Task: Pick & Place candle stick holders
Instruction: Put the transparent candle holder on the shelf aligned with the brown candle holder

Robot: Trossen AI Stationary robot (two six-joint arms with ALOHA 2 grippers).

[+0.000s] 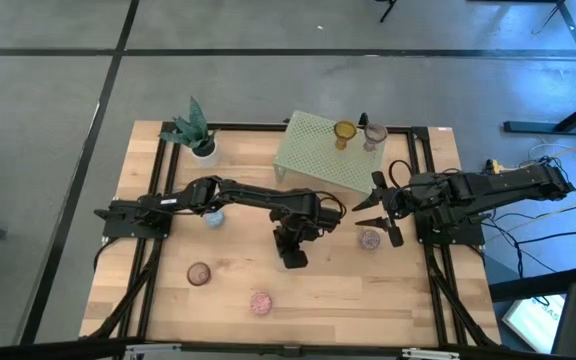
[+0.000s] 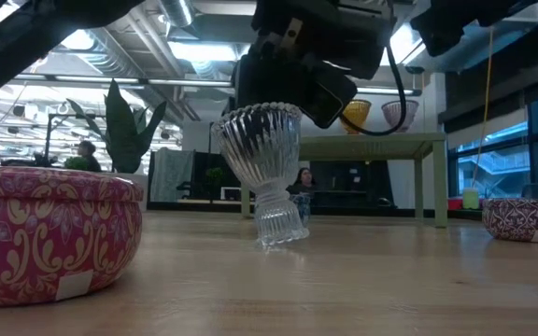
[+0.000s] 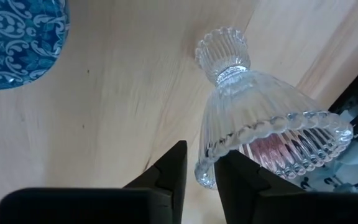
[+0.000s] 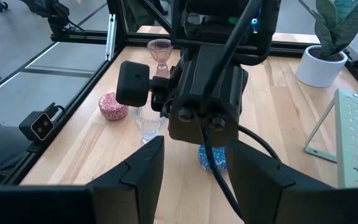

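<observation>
A clear ribbed glass candle stick holder (image 2: 267,168) stands a little tilted at the table's middle, its foot (image 2: 283,230) on the wood. My left gripper (image 3: 201,183) comes down on it from above and is slightly open around its rim. My right gripper (image 1: 376,212) hangs open above the table's right side and touches nothing. An amber holder (image 1: 343,132) and a pale one (image 1: 373,135) stand on the green rack (image 1: 313,155). A blue holder (image 1: 214,216), two pink ones (image 1: 199,273) (image 1: 260,302) and a patterned one (image 1: 370,238) sit on the table. My left gripper has the clear holder's scalloped rim (image 3: 202,173) between its two fingers, one finger (image 3: 174,171) outside the bowl and the other (image 3: 235,177) over its mouth. The fingers slant down from above. The holder leans slightly, its foot on the table.
A white pot with a green plant (image 1: 198,138) stands at the far left. The rack takes up the far middle. A black frame (image 1: 158,200) runs round the table's edges. Bare wood lies along the near edge between the pink holders and the near right corner.
</observation>
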